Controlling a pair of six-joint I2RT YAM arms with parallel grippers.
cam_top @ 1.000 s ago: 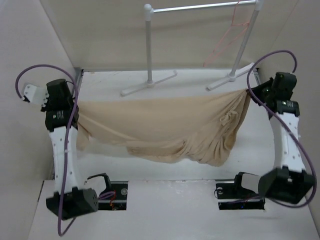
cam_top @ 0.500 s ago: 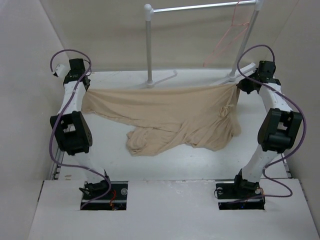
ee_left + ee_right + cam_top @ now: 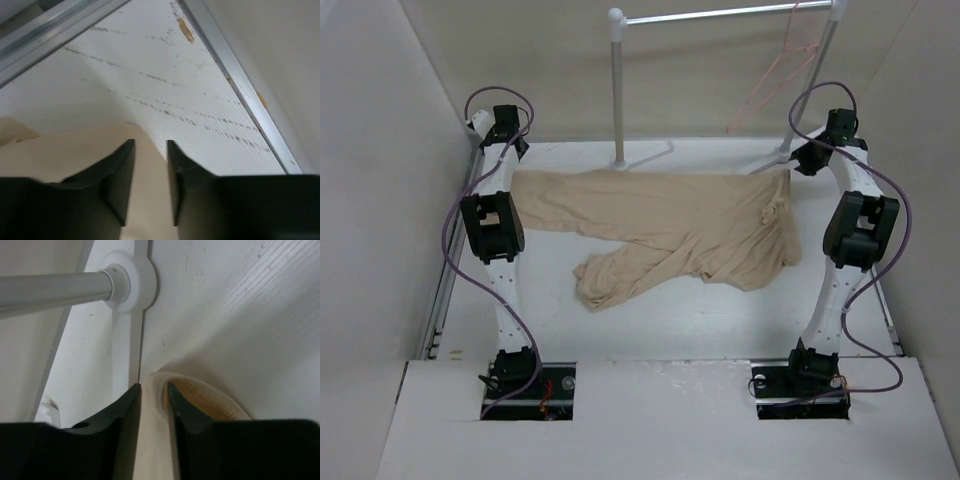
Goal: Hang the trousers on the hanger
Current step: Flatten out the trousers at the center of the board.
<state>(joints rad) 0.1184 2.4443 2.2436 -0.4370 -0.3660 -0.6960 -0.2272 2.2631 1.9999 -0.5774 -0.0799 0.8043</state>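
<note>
Both arms are reaching further toward the far edge of the desk than half a second ago, and the trousers (image 3: 670, 215) are lying flatter and closer to that edge, with less sag in the middle

- left gripper (image 3: 513, 165) is sitting near the far-left corner. Wrist view: its dark, blunt fingers (image 3: 121, 175) are standing a narrow gap apart, with smooth tan cloth (image 3: 75, 150) running up between them, and it is releasing the trousers' edge
- right gripper (image 3: 790, 165) is sitting near the far-right corner. Wrist view: its fingers (image 3: 131, 415) are opening around a thicker, rounded rim of the cloth (image 3: 200, 400), which is looking ribbed on its inner face
- trousers are stretching as a thin, soft beige sheet between the two grippers, their upper hem nearly straight and parallel to the far edge; a crumpled leg is trailing toward the desk centre, and folds are bunching on the right side
- hanger (image 3: 770, 80), slender pink-red wire, is hanging from the metal bar of the rack (image 3: 617, 90) beyond the far edge, toward the right, well apart from the cloth
- rack is showing white tubing with a flat foot; the right wrist view is catching its round post (image 3: 60, 292) just beside the fingers
- desk (image 3: 670, 330) is showing a white, finely ribbed surface
</note>
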